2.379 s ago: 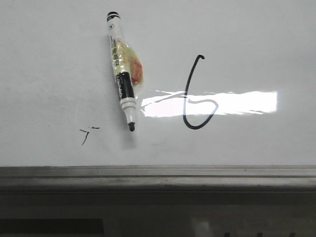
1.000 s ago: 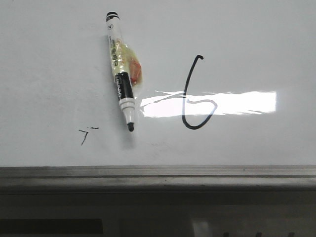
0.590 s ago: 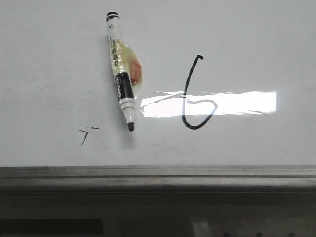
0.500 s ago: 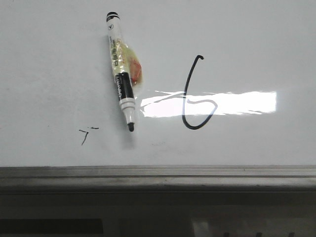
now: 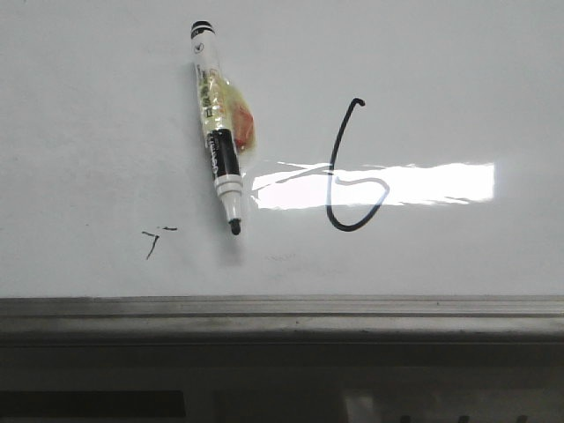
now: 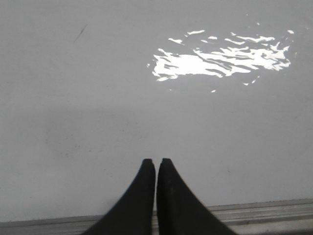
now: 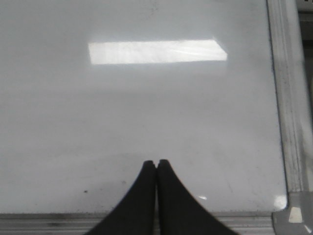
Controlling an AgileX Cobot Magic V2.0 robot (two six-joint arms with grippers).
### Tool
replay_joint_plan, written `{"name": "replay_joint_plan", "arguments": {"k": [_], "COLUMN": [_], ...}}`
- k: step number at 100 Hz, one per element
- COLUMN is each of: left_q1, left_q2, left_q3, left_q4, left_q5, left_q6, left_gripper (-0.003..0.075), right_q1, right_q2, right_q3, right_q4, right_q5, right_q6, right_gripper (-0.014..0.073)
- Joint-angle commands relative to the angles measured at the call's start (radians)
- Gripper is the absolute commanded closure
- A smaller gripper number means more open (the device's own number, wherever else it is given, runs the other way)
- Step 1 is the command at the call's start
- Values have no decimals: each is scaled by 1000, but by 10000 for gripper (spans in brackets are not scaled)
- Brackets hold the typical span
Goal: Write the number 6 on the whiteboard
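A black hand-drawn number 6 (image 5: 348, 172) stands on the whiteboard (image 5: 458, 88) right of centre in the front view, crossing a bright glare strip. A black-and-white marker (image 5: 218, 132) with clear tape round its middle lies on the board left of the 6, bare tip toward the near edge. Neither gripper shows in the front view. My left gripper (image 6: 156, 162) is shut and empty over bare board by the frame. My right gripper (image 7: 156, 162) is shut and empty over bare board near a corner.
A tiny 7-like scribble (image 5: 154, 240) sits left of the marker tip. The grey metal frame strip (image 5: 282, 310) runs along the board's near edge; it also shows in the left wrist view (image 6: 274, 213) and the right wrist view (image 7: 288, 98).
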Motion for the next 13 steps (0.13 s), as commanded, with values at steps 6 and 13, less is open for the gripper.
{"name": "replay_joint_plan", "arguments": {"k": [6,13], "left_q1": [3,3], "left_q2": [11,11], "left_q3": [21,21], "left_q4": [-5,-5], "left_q5": [-82,-82], "left_q6": [-11,-11], "left_gripper": [741,741], "right_q1": [-7,-7], "right_q2": [-16,-16], "right_q3": [15,15], "right_q4": [-1,-1], "right_q5": [-28,-28], "right_q6": [3,3], "right_gripper": [636,636]}}
